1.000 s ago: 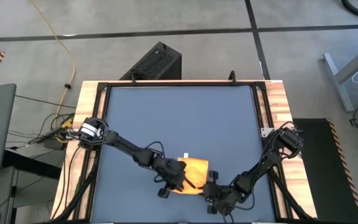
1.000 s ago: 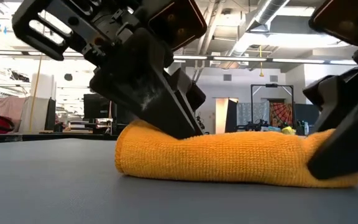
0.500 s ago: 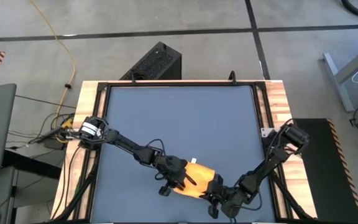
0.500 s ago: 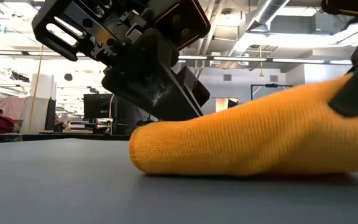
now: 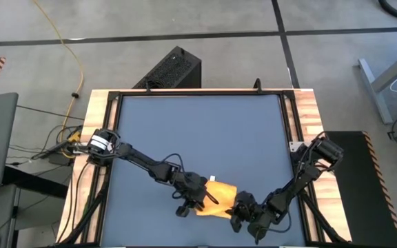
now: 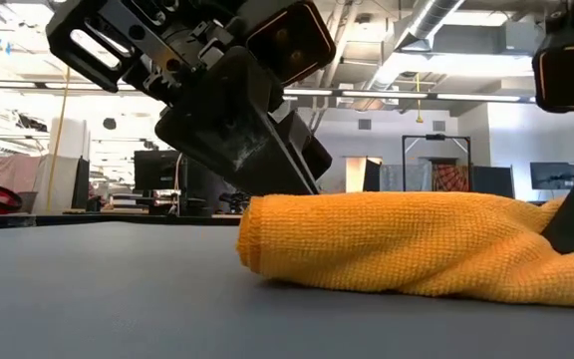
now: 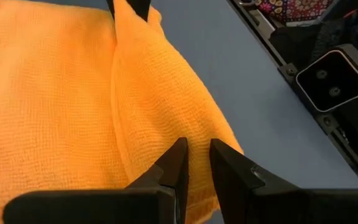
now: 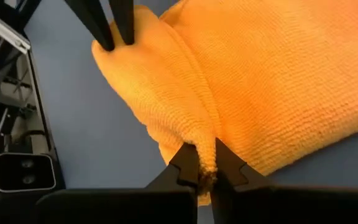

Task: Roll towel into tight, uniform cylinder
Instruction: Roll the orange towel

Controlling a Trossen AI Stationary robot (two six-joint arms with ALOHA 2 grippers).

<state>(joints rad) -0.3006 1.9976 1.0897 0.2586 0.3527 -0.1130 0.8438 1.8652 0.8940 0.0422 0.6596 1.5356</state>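
Near the front edge of the dark blue mat [image 5: 205,131], the yellow towel [image 5: 216,201] lies loosely rolled, the left gripper [image 7: 194,163] partly open over one end and the right gripper [image 8: 205,168] clamped on the other end.

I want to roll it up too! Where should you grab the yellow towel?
Probably by the two ends of its rolled edge, one from each side, where the left gripper and right gripper are: the towel is a soft, floppy roll needing both ends pinched.
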